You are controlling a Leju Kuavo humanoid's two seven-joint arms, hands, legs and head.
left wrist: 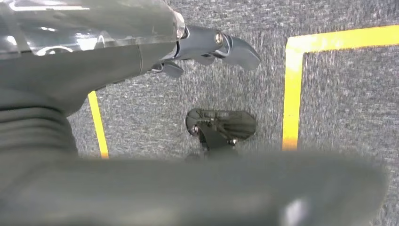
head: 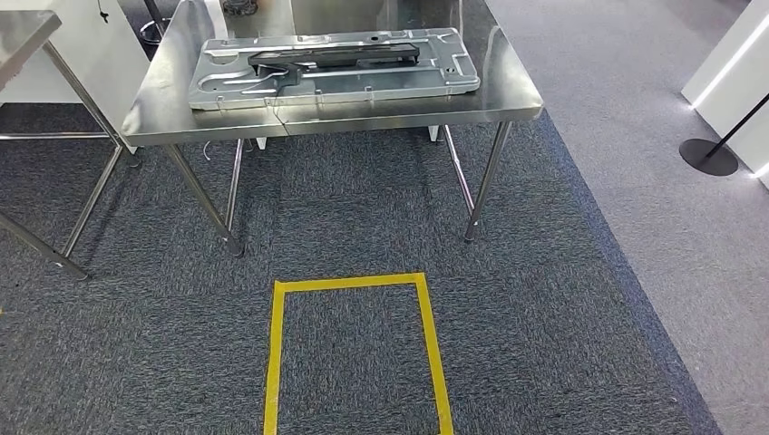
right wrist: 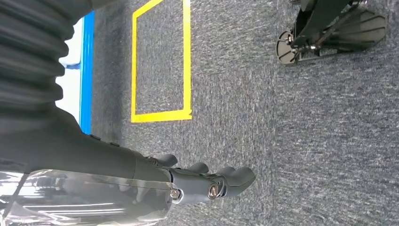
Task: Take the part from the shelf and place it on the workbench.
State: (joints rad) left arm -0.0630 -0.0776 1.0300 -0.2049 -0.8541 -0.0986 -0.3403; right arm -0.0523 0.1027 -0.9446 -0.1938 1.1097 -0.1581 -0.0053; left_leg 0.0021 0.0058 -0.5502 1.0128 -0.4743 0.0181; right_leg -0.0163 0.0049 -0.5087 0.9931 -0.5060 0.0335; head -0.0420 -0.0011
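Note:
A steel workbench [head: 508, 98] stands ahead of me in the head view. On it lies a large grey sheet-metal panel [head: 390, 80], and a long black part [head: 331, 58] rests on top of that panel. My left hand [left wrist: 207, 46] hangs over the carpet in the left wrist view, fingers loosely apart and holding nothing. My right hand [right wrist: 207, 182] also hangs above the carpet in the right wrist view, its fingers stretched out side by side with nothing in them.
A yellow tape square [head: 354, 283] marks the grey carpet between me and the workbench. A second steel table [head: 27, 36] stands at the left. At the right are a round black stand base [head: 708, 156] and a white panel [head: 725, 72].

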